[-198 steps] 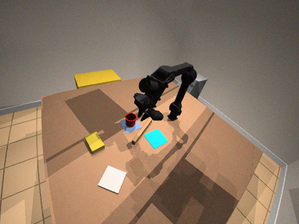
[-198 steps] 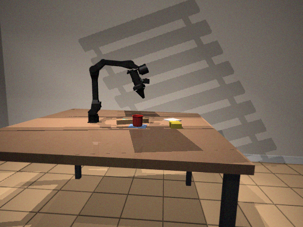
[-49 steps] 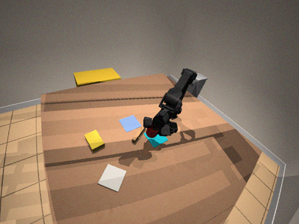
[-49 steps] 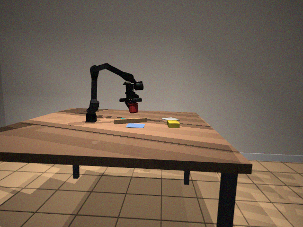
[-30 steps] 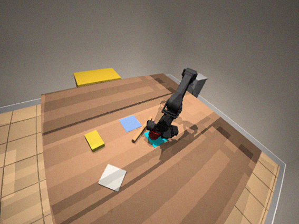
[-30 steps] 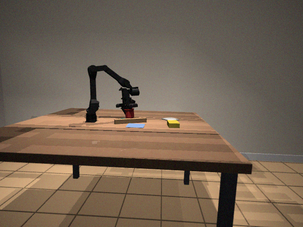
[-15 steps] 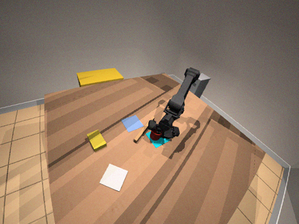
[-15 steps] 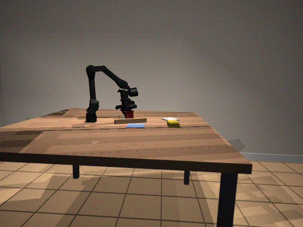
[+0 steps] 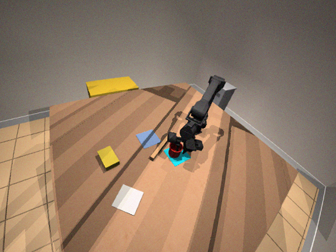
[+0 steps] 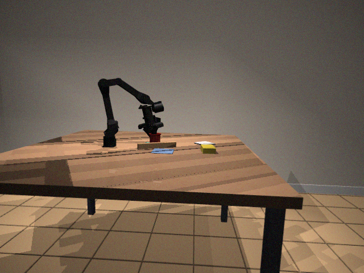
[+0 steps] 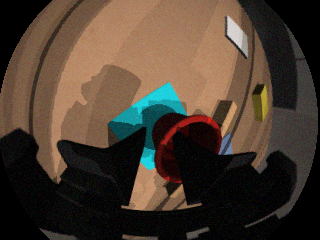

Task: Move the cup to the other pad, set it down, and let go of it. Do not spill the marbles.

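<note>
The red cup (image 9: 175, 151) (image 10: 154, 137) (image 11: 200, 132) stands upright on the cyan pad (image 9: 176, 162) (image 11: 166, 94), toward the pad's side nearer the wooden bar. My gripper (image 9: 181, 148) (image 11: 159, 132) is partly open at the cup. In the wrist view one finger reaches over the rim into the cup, and the other is outside its wall with a gap between them. The blue pad (image 9: 148, 138) (image 10: 162, 151) (image 11: 227, 145) lies beyond the bar. No marbles can be made out in the dark inside of the cup, and none show on the table.
A wooden bar (image 9: 158, 149) (image 10: 156, 145) (image 11: 227, 115) lies close beside the cyan pad, between it and the blue pad. A yellow block (image 9: 108, 158) (image 10: 208, 148) (image 11: 260, 102) and a white square (image 9: 127, 199) (image 10: 204, 143) (image 11: 236, 36) lie farther off.
</note>
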Controlling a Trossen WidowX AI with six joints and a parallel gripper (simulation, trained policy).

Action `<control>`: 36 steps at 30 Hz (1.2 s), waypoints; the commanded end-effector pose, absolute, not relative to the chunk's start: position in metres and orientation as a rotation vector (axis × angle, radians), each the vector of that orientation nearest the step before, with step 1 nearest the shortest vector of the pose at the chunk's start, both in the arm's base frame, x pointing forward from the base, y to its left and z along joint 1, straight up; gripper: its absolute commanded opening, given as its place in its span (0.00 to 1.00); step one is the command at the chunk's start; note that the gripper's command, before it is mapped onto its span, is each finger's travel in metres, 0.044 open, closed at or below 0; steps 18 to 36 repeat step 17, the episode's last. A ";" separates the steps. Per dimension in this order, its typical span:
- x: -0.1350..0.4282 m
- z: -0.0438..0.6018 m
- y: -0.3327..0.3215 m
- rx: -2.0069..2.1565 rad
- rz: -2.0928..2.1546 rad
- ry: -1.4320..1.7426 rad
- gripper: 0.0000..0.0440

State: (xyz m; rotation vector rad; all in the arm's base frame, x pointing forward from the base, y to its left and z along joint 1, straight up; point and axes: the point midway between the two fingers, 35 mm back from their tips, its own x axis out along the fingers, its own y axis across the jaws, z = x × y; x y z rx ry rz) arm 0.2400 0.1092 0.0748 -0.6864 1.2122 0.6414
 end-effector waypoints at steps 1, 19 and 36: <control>0.237 0.078 0.109 -0.680 0.654 1.192 0.40; 0.230 0.103 0.108 -0.649 0.666 1.090 0.63; 0.230 0.103 0.108 -0.649 0.666 1.090 0.63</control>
